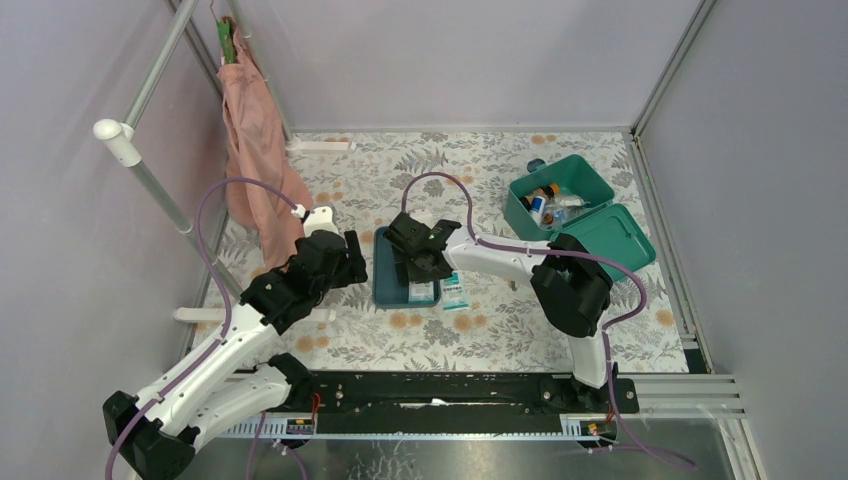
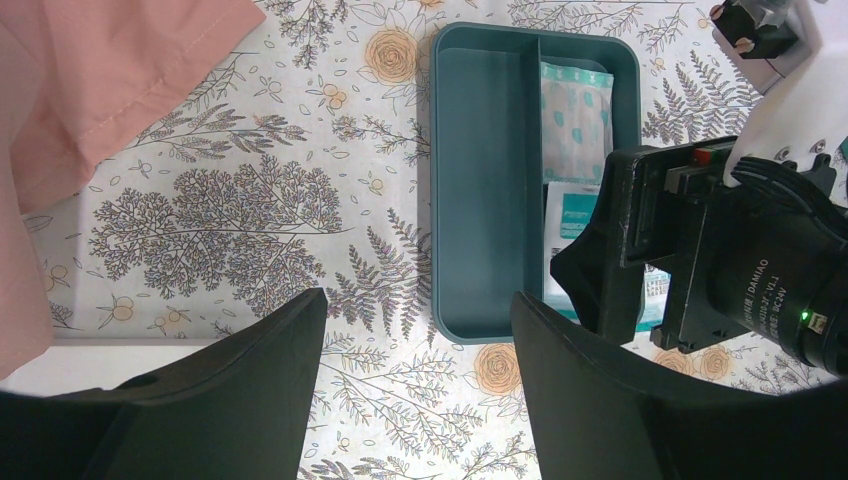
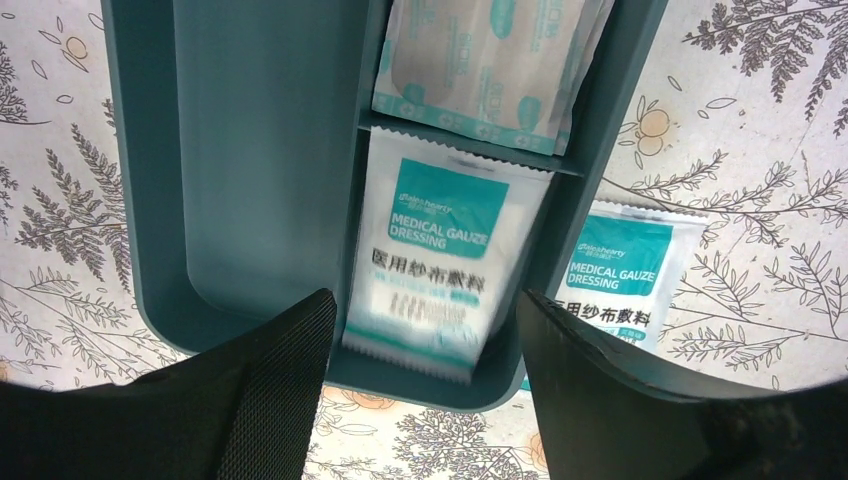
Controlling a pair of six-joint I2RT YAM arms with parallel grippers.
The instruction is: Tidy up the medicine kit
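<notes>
Right fingers (image 3: 270, 400) wide over gauze packet (image 3: 440, 260) in tray (image 3: 260, 150); left fingers (image 2: 250, 400) wide near tray edge.

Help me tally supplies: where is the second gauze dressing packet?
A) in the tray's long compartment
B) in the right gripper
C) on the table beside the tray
C: the second gauze packet lies on the table just outside the tray wall; the other gauze packet sits inside a compartment.
</notes>
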